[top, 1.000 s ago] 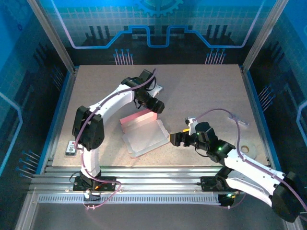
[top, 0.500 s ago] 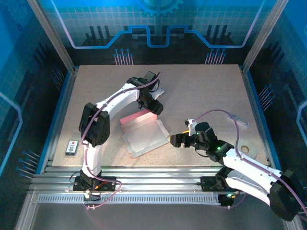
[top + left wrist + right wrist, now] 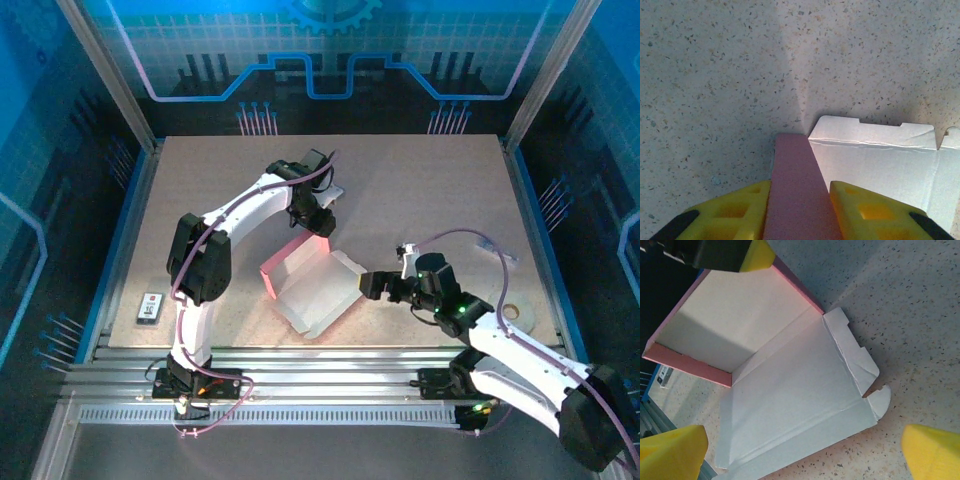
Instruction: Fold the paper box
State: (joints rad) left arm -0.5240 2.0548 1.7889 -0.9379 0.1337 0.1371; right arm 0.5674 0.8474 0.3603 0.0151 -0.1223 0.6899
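Now: left gripper [image 3: 800, 189] clamped on upright pink wall [image 3: 792, 150] of paper box [image 3: 312, 292]; right gripper [image 3: 368, 287] wide apart at flap [image 3: 855, 360] edge. Wall-raising step; next likely needs flap pushed upright.

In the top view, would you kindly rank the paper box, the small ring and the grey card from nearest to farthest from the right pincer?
1. paper box, just to the left of the right pincer.
2. small ring, on the table to its right.
3. grey card, at the far left edge.
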